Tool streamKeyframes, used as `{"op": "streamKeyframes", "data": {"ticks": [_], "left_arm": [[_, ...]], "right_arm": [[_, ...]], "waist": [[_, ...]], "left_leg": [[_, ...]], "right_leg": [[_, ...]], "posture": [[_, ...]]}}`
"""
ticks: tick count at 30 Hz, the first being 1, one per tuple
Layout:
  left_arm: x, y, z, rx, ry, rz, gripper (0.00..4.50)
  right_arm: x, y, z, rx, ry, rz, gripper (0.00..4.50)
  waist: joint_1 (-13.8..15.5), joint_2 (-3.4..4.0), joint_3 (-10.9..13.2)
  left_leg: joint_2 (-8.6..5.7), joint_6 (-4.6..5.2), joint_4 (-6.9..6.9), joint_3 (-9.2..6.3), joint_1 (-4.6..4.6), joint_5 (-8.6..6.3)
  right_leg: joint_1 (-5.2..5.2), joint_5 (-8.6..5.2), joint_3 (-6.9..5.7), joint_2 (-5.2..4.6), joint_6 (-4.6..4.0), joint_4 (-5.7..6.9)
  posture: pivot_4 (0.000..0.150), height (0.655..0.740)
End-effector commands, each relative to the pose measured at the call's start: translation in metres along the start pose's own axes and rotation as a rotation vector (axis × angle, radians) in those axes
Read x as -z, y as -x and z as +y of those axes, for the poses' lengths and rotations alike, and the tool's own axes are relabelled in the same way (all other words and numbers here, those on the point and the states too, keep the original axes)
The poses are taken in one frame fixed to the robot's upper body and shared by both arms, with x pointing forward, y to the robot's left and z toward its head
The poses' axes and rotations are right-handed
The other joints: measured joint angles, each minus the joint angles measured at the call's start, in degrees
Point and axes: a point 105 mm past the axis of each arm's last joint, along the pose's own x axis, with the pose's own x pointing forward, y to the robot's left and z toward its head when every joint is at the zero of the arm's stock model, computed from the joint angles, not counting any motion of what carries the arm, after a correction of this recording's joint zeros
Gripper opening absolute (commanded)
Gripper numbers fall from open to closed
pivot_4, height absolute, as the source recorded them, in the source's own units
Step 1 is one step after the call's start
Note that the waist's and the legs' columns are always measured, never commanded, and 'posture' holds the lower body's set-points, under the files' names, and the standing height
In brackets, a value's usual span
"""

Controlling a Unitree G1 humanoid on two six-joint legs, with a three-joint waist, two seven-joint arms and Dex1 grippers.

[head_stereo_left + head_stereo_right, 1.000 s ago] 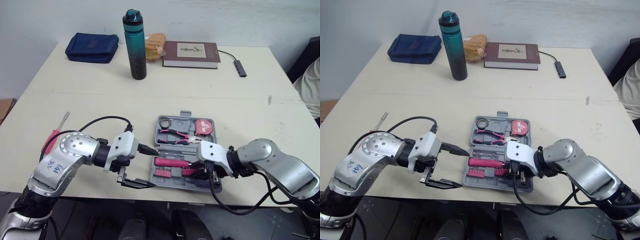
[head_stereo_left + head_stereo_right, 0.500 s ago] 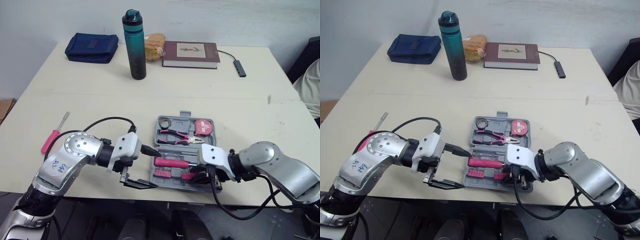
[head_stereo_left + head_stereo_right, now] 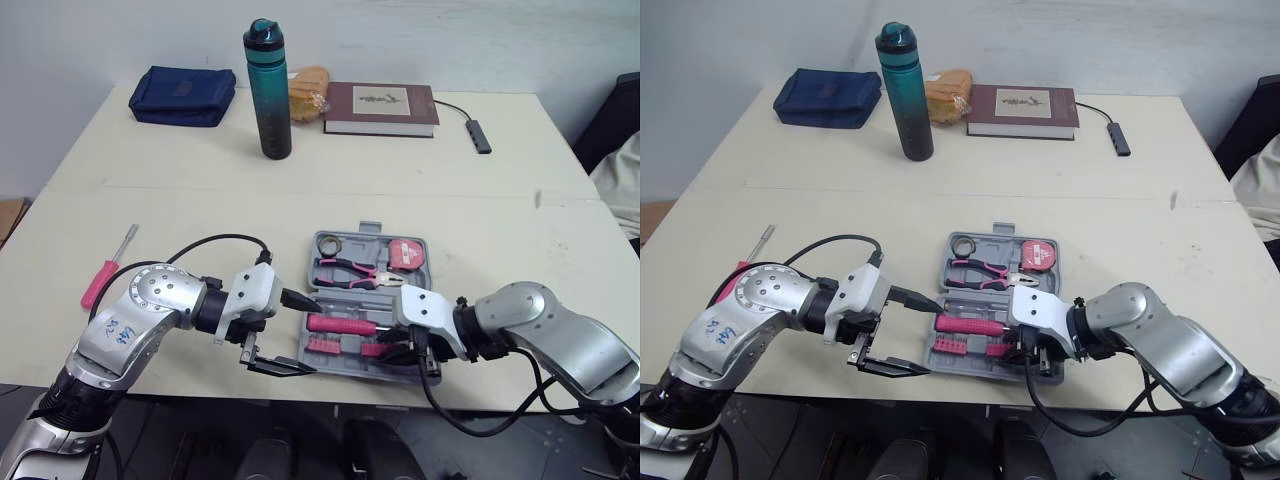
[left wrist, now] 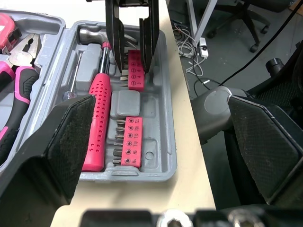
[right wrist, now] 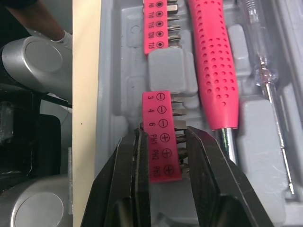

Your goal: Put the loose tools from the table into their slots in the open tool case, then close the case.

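PH1, PH2 on pink bit holder (image 5: 160,132)

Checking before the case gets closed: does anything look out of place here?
Yes: a red-handled screwdriver lies loose on the table, far to the left of the open tool case, not in a slot. Nothing looks spilled or damaged.

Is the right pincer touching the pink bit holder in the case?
Touching. The right wrist view shows the right pincer with a finger pressed against each side of the pink bit holder in the tool case.
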Motion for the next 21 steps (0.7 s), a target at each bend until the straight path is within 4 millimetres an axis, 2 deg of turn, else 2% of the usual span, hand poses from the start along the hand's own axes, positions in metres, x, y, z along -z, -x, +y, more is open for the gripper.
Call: {"op": "streamKeyframes", "data": {"ticks": [1,11,14,17,18,21], "left_arm": [[-0.008,-0.003,-0.003,0.015,-0.049,-0.013,4.5],[-0.007,-0.004,-0.006,0.026,-0.056,-0.008,4.5],[-0.008,-0.005,-0.007,0.027,-0.057,-0.008,4.5],[-0.007,-0.005,-0.008,0.027,-0.055,-0.007,4.5],[-0.007,-0.005,-0.008,0.027,-0.054,-0.006,4.5],[-0.007,-0.005,-0.008,0.027,-0.053,-0.005,4.5]], "right_arm": [[0.001,0.001,-0.002,0.016,0.002,0.007,0.72],[0.008,-0.002,-0.003,0.024,-0.017,0.008,0.72],[0.005,-0.004,-0.001,0.014,-0.019,-0.012,0.72],[-0.003,-0.003,0.007,-0.03,-0.017,-0.048,2.15],[-0.006,-0.002,0.008,-0.031,-0.014,-0.059,2.73],[-0.011,0.008,0.006,-0.015,-0.008,-0.093,4.1]], "waist": [[0.08,0.0,0.0],[0.1,0.0,0.0],[0.08,0.0,0.0],[0.09,-0.01,0.0],[0.13,-0.01,0.0],[0.12,-0.02,0.0]], "left_leg": [[0.0,0.0,0.0,0.0,0.0,0.0],[0.0,0.0,0.0,0.0,0.0,0.0],[0.0,0.0,0.0,0.0,0.0,0.0],[0.0,0.0,0.0,0.0,0.0,0.0],[0.0,0.0,0.0,0.0,0.0,0.0],[0.0,0.0,0.0,0.0,-0.01,0.0]], "right_leg": [[0.0,0.0,0.0,0.0,0.0,0.0],[0.0,0.0,0.0,0.0,0.0,0.0],[0.0,0.0,0.0,0.0,0.0,0.0],[0.0,0.0,0.0,0.0,0.0,0.0],[0.0,0.0,0.0,0.0,0.0,0.0],[0.0,0.0,0.0,0.0,0.0,-0.01]], "posture": [[0.15,0.74],[0.15,0.74],[0.15,0.74],[0.15,0.74],[0.15,0.74],[0.15,0.74]]}}
